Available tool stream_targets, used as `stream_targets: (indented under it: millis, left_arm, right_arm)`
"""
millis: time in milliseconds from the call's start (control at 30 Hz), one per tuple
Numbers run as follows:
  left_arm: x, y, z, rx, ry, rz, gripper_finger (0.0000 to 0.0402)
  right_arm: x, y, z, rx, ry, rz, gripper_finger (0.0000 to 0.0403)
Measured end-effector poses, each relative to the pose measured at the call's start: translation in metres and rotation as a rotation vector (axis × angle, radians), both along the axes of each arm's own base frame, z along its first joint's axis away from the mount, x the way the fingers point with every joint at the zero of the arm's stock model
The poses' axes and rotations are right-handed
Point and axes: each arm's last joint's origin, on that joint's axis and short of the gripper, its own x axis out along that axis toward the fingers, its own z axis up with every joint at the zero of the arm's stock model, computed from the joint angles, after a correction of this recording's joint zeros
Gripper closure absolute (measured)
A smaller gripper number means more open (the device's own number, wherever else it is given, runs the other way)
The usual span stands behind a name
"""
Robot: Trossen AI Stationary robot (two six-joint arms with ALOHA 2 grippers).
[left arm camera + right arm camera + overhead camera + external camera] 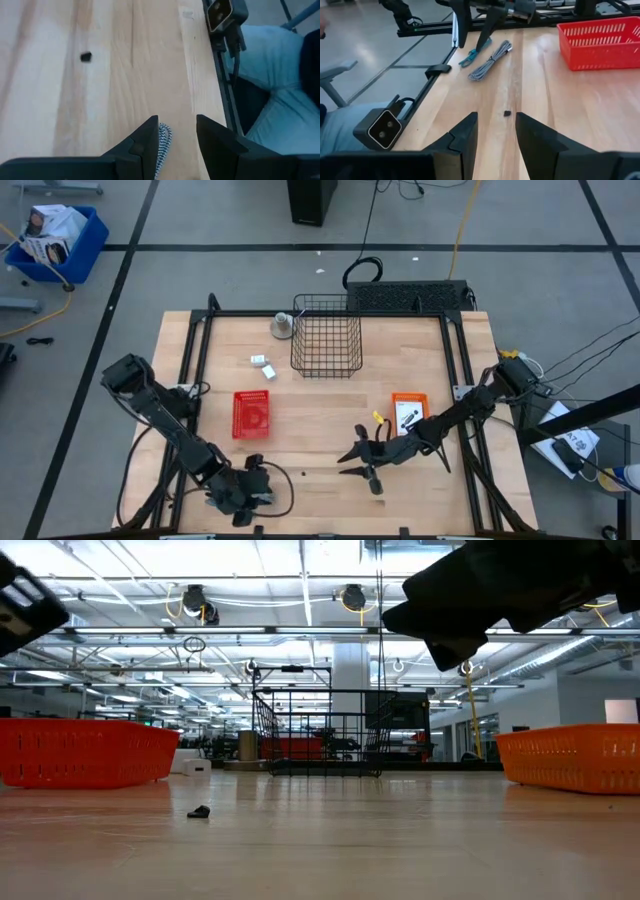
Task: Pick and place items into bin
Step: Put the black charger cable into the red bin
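Small black bit (199, 811) lies nearest low camera, on pale wood surface (400, 850). Right wrist view shows braided grey-white cord (490, 61) beside teal-blue cord (471, 56), both under left gripper (472, 42). Left gripper (176, 135) jaws part-open, braided cord between them, grip unclear. Right gripper (495, 131) jaws part-open, empty, above black bit. High view: wire bin (327, 335), two white blocks (262, 364), red basket (251, 414), orange tray (408, 412). No legible writing. Open hall, ceiling lights behind.
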Motion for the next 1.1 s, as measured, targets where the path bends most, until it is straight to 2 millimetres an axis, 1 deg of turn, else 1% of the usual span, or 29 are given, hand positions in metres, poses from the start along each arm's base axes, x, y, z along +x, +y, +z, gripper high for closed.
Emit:
stream_targets:
  millis: [133, 333, 467, 667, 767, 833, 933, 1000, 1100]
  left_arm:
    - [0.004, -0.004, -0.014, -0.010, 0.035, -0.005, 0.0266]
    - [0.006, -0.008, -0.024, -0.035, 0.067, 0.031, 0.0259]
    - [0.004, -0.009, -0.031, -0.060, 0.114, 0.065, 0.0232]
    - [0.007, -0.009, -0.043, -0.020, 0.131, 0.065, 0.0177]
    - [0.008, -0.009, -0.048, 0.004, 0.135, 0.058, 0.0162]
    - [0.009, -0.008, -0.052, 0.022, 0.136, 0.064, 0.0162]
    - [0.011, -0.007, -0.060, 0.054, 0.152, 0.069, 0.0172]
    - [0.012, -0.006, -0.065, 0.065, 0.164, 0.074, 0.0185]
    - [0.014, -0.003, -0.066, 0.067, 0.166, 0.084, 0.0220]
  right_arm:
    - [0.000, 0.000, -0.001, 0.009, 0.008, -0.002, 0.0277]
    - [-0.001, 0.000, -0.003, 0.017, 0.031, -0.009, 0.0277]
    - [-0.001, 0.000, -0.003, 0.030, 0.037, -0.014, 0.0277]
    - [-0.001, 0.000, -0.003, 0.030, 0.038, -0.014, 0.0277]
    - [-0.001, 0.000, -0.003, 0.030, 0.038, -0.014, 0.0277]
    - [-0.001, 0.000, -0.003, 0.030, 0.038, -0.014, 0.0277]
    - [-0.001, 0.000, -0.003, 0.030, 0.037, -0.014, 0.0277]
    - [-0.001, 0.000, -0.003, 0.030, 0.038, -0.014, 0.0277]
    - [-0.001, 0.000, -0.003, 0.030, 0.038, -0.014, 0.0277]
